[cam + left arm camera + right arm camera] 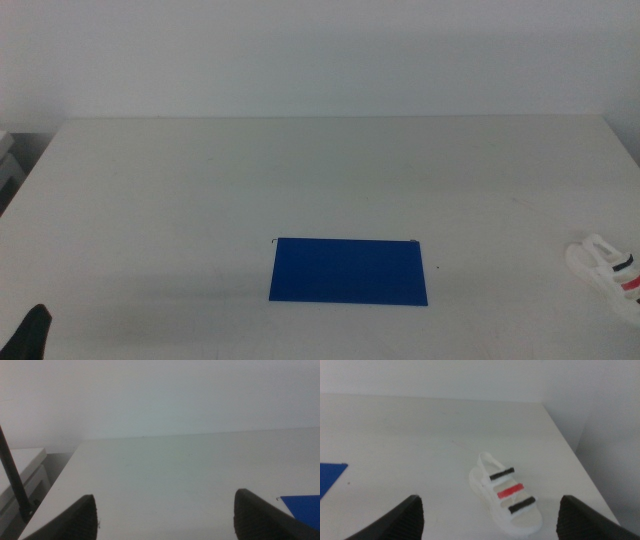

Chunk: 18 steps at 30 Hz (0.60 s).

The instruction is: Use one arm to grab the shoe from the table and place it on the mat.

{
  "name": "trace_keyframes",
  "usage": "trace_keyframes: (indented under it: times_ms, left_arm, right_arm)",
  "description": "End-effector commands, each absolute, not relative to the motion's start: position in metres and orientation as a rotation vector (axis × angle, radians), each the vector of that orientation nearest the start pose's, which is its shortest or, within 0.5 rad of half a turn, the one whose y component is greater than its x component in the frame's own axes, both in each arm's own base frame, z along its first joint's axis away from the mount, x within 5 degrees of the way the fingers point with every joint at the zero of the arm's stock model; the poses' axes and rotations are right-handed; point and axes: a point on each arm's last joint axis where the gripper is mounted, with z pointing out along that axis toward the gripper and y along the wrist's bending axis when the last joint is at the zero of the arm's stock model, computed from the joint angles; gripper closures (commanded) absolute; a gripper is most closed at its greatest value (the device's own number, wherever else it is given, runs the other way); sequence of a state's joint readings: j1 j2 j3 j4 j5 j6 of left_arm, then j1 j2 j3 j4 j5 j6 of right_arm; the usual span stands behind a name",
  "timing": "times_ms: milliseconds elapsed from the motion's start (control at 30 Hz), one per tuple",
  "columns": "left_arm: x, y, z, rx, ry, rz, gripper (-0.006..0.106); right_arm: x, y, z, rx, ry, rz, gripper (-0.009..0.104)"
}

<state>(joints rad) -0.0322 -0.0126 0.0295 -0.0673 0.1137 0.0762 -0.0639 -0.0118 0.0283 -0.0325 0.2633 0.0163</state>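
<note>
The shoe (608,270), a small white sandal with black and red straps, lies on the white table (300,170) near its right edge, to the right of the dark blue mat (349,270). In the right wrist view the shoe (506,494) lies on the table ahead of my right gripper (491,505), which is open and empty, apart from it. My left gripper (164,497) is open and empty, and only its dark tip (35,332) shows at the bottom left of the middle view. A corner of the mat (303,508) shows in the left wrist view.
The table's right edge (570,445) runs close beside the shoe. A white cabinet (22,467) and a thin black cable (14,480) stand off the table's left side. A plain white wall (320,50) rises behind the table.
</note>
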Motion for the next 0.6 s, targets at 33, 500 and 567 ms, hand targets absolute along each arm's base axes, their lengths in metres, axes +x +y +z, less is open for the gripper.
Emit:
trace_keyframes:
  times_ms: [33, 500, 567]
  left_arm:
    - [0.056, -0.002, 0.199, 0.026, 1.526, -0.035, 0.007]
    - [0.056, -0.002, 0.199, 0.026, 1.526, -0.035, 0.007]
    - [0.056, -0.002, 0.199, 0.026, 1.526, -0.035, 0.007]
  right_arm:
    - [0.053, -0.004, 0.205, 0.033, 1.666, -0.078, 0.003]
    - [0.083, -0.006, 0.293, 0.066, 2.027, -0.048, 0.003]
    - [0.095, -0.007, 0.306, 0.068, 2.102, -0.049, 0.003]
